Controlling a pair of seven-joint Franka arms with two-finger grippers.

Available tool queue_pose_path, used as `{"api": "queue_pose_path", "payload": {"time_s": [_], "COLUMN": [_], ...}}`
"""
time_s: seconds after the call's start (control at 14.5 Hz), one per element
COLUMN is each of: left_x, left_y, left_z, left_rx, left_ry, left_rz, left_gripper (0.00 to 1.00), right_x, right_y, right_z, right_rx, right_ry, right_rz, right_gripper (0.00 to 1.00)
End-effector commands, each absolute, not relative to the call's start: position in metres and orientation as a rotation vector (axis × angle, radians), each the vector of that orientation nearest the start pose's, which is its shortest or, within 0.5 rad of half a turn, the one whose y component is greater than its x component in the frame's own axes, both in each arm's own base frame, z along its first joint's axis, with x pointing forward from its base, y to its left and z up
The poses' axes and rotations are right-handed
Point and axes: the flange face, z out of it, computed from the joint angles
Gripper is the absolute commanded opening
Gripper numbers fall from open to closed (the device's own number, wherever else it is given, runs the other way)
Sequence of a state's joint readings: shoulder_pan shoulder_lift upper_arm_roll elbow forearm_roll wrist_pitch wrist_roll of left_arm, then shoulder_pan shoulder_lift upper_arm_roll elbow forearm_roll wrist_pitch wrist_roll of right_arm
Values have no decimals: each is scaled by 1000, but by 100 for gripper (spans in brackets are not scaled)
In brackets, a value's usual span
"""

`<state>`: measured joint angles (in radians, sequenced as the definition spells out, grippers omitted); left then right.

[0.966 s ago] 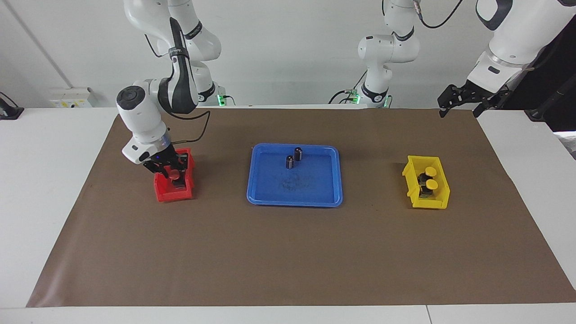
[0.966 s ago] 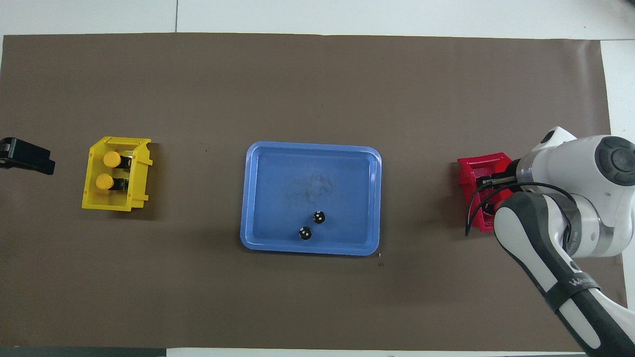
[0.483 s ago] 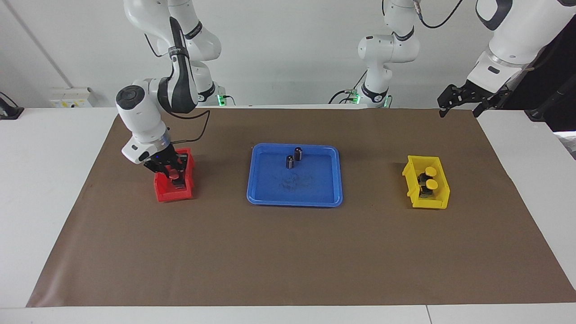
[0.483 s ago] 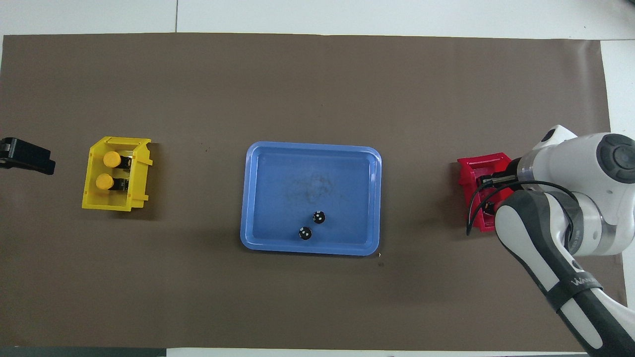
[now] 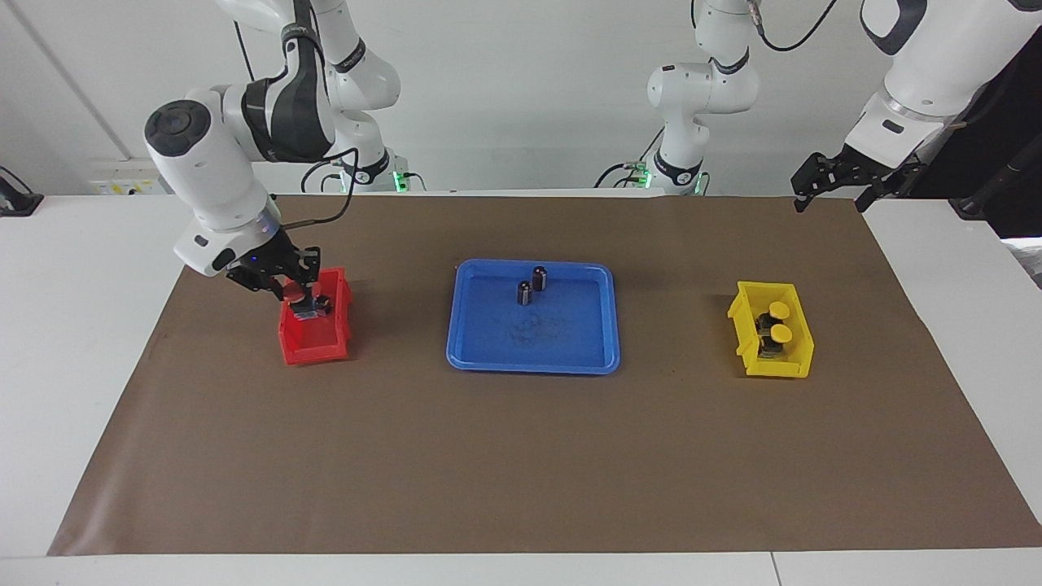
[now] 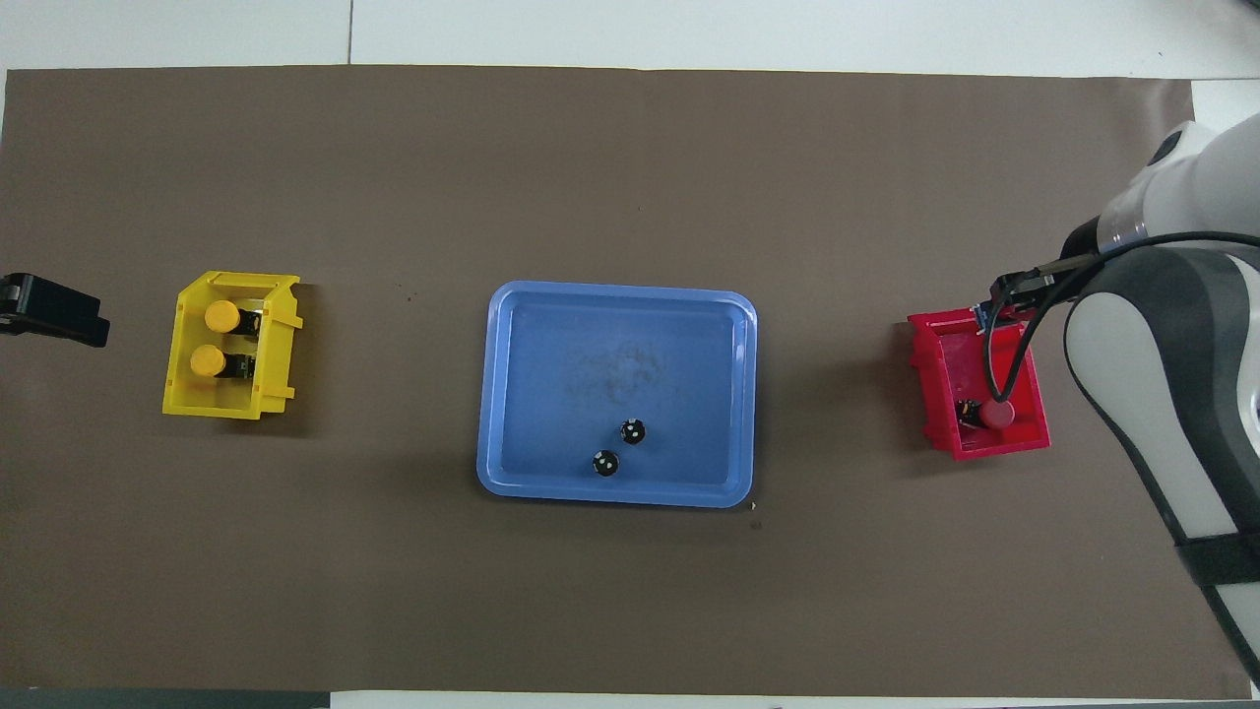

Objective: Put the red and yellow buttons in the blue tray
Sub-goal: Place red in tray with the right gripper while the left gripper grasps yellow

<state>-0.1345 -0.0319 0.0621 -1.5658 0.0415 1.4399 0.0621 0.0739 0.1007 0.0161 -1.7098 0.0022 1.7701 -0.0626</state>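
Note:
My right gripper (image 5: 295, 295) is shut on a red button (image 5: 291, 290) and holds it over the red bin (image 5: 316, 348), its dark base hanging just above the rim. A second red button (image 6: 1000, 415) lies in the red bin (image 6: 945, 394), at the end nearer the robots. Two yellow buttons (image 5: 779, 310) (image 5: 781, 333) sit in the yellow bin (image 5: 745, 325); they also show in the overhead view (image 6: 220, 316) (image 6: 206, 360). The blue tray (image 5: 533, 368) (image 6: 615, 497) lies mid-table. My left gripper (image 5: 829, 181) (image 6: 54, 311) waits raised off the mat at the left arm's end.
Two small dark cylinders (image 5: 524, 293) (image 5: 539, 278) stand in the blue tray toward its edge nearer the robots; they also show in the overhead view (image 6: 633, 430) (image 6: 605, 463). A brown mat (image 5: 521, 464) covers the table.
My right gripper has risen out of the red bin with a red button in it. The other red button now shows in the bin. The left arm has not moved.

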Motion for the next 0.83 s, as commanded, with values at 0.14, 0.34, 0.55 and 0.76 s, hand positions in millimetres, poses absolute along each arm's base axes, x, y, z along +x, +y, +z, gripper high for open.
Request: {"api": "queue_pose_path", "payload": {"time_s": [0.14, 0.34, 0.55, 0.76], "left_x": [519, 520, 517, 509], "left_y": [-27, -21, -20, -19], "left_z": [634, 634, 624, 584], "left_rx": [-3077, -3079, -3078, -3085], "left_ry": [201, 175, 197, 209], "left_rz": [161, 152, 141, 16], "left_gripper": [100, 100, 100, 100], "right_x": [597, 582, 575, 562], "right_y": [240, 324, 355, 374], "right_z": [509, 461, 424, 389], "right_rx": [-3100, -3074, -3089, -3087], "right_ry": [103, 205, 228, 245], "right_rz": [-24, -36, -24, -21], "right_gripper": [23, 23, 23, 23]}}
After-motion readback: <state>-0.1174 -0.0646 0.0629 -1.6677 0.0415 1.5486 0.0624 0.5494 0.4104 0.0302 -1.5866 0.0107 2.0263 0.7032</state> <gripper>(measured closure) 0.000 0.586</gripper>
